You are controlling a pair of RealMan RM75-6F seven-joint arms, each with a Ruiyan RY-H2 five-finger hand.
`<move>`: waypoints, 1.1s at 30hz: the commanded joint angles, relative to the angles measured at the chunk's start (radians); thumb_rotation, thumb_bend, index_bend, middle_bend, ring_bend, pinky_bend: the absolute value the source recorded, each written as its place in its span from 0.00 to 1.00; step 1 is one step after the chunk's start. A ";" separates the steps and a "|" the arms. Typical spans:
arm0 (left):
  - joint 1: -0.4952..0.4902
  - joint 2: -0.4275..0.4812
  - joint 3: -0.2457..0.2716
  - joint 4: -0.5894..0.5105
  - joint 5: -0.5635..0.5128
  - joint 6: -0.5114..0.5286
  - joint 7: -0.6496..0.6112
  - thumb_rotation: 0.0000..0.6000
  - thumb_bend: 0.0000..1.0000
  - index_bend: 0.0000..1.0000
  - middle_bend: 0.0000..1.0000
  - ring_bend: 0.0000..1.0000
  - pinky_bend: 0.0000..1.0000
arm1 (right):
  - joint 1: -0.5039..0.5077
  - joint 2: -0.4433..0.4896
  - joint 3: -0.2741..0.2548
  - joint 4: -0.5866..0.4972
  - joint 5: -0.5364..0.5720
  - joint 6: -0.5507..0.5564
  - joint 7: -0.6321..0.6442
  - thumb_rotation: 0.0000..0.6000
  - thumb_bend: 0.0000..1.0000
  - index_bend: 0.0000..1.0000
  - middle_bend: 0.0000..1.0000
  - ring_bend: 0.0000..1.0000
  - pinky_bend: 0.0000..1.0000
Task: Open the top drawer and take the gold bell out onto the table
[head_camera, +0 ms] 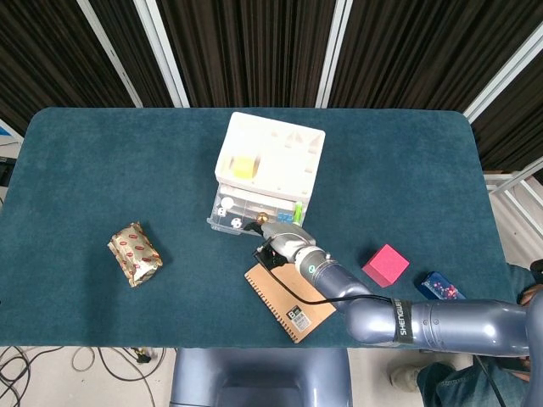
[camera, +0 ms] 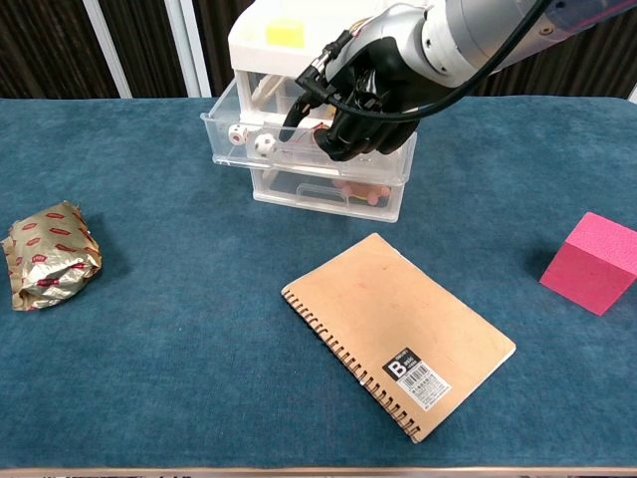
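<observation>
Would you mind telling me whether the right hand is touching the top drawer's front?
Touching: in the chest view, the right hand has its fingers hooked over the front of the top drawer, no gap showing.

The right hand (camera: 363, 95) grips the front of the top drawer (camera: 261, 151), which stands pulled out, a die and a small soccer ball inside. A notebook (camera: 398, 331) lies toward the near edge of the surface (camera: 179, 329), a pink block (camera: 595, 262) at the right edge, a foil packet (camera: 48, 255) at the left.
</observation>
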 commanded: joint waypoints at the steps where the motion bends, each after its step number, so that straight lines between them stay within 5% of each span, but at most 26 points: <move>1: 0.000 0.000 0.000 0.000 0.000 0.000 0.000 1.00 0.20 0.09 0.00 0.00 0.00 | 0.007 0.001 -0.007 0.001 -0.004 -0.001 0.009 1.00 0.77 0.16 0.87 0.99 1.00; 33: -0.001 0.001 0.000 -0.001 -0.003 -0.003 -0.002 1.00 0.20 0.09 0.00 0.00 0.00 | 0.073 0.026 -0.081 -0.027 -0.055 -0.009 0.092 1.00 0.77 0.17 0.87 0.99 1.00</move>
